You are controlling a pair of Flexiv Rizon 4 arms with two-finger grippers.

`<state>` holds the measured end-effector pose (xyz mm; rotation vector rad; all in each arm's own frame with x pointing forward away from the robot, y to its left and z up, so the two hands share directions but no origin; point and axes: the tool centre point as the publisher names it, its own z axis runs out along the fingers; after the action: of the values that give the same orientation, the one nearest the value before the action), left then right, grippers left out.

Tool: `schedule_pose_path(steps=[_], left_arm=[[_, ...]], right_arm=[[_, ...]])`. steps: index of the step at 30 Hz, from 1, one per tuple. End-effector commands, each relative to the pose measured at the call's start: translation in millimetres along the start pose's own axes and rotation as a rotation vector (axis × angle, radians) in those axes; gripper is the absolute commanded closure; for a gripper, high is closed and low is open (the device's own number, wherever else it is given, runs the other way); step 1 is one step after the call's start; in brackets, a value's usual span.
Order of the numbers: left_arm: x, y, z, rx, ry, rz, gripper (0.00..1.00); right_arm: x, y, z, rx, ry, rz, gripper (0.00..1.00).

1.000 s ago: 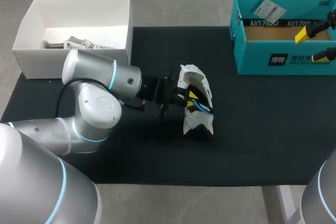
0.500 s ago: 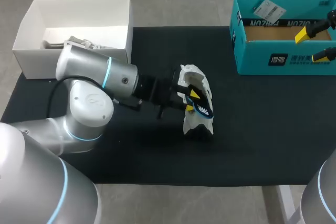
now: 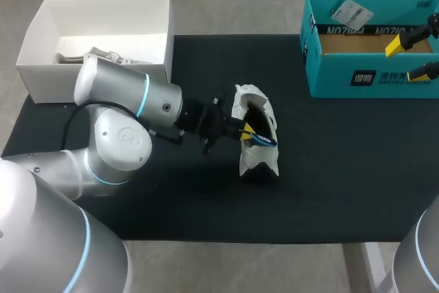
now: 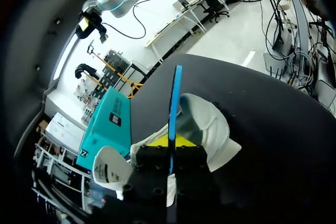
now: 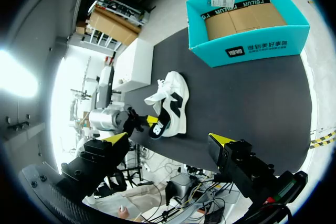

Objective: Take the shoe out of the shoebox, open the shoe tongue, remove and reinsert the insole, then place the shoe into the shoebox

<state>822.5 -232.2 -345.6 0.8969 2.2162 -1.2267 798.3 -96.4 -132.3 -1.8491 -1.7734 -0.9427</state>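
A white and black shoe (image 3: 259, 156) stands upright in the middle of the black mat (image 3: 343, 169). My left gripper (image 3: 247, 130) reaches into the shoe's opening and is shut on the blue insole (image 3: 266, 142). In the left wrist view the insole (image 4: 174, 103) stands edge-on between the yellow fingertips (image 4: 181, 141), running ahead of them over the shoe (image 4: 210, 129). My right gripper (image 3: 406, 60) hangs open and empty over the teal shoebox (image 3: 370, 77) at the far right. From the right wrist view, the shoe (image 5: 170, 103) lies well ahead of the right gripper (image 5: 169, 139).
A white box (image 3: 164, 46) with pale items inside stands at the back left, close behind my left arm (image 3: 130, 111). The teal shoebox (image 5: 247, 51) is open, with brown card at its bottom. Bare mat lies in front of the shoe and to its right.
The left gripper's fingers closed on the insole at the shoe's opening, and the wrist drew back slightly to the left. The right arm has not moved.
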Motion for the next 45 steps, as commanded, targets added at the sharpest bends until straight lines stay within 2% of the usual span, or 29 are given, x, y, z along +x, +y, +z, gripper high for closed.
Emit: schedule_pose_path(steps=[1,7,9,10,14,22,23,25,26,36,45], left_arm=[[-2.7,8,14,-0.045,-0.007,0.002,1.0],[-7.4,11,12,-0.04,-0.025,-0.036,1.0],[-8.0,6,8,-0.028,-0.029,-0.036,0.58],[-8.1,3,5,-0.012,-0.03,-0.037,0.53],[-6.6,-9,-3,0.02,-0.035,-0.029,0.45],[-1.9,-20,-7,0.052,-0.015,-0.008,0.59],[-1.3,-20,-5,0.052,-0.013,-0.007,0.67],[-0.1,-18,-2,0.053,-0.005,-0.008,0.94],[0.5,-17,0,0.051,0.0,-0.005,1.0],[-1.7,1,8,-0.058,-0.014,0.066,1.0],[-6.3,14,13,-0.084,-0.034,0.068,1.0]], right_arm=[[-0.1,-0.3,0,0.0,-0.002,0.002,0.0],[-0.1,-0.3,0,0.0,-0.002,0.002,0.0],[-0.1,-0.3,0,0.0,-0.002,0.002,0.0],[-0.1,-0.3,0,0.0,-0.002,0.002,0.0],[-0.1,-0.3,0,0.0,-0.002,0.002,0.0],[-0.1,-0.3,0,0.0,-0.002,0.002,0.0],[-0.1,-0.3,0,0.0,-0.002,0.002,0.0],[-0.1,-0.3,0,0.0,-0.002,0.002,0.0],[-0.1,-0.3,0,0.0,-0.002,0.002,0.0],[-0.1,-0.3,0,0.0,-0.002,0.002,0.0],[-0.1,-0.3,0,0.0,-0.002,0.002,0.0]])
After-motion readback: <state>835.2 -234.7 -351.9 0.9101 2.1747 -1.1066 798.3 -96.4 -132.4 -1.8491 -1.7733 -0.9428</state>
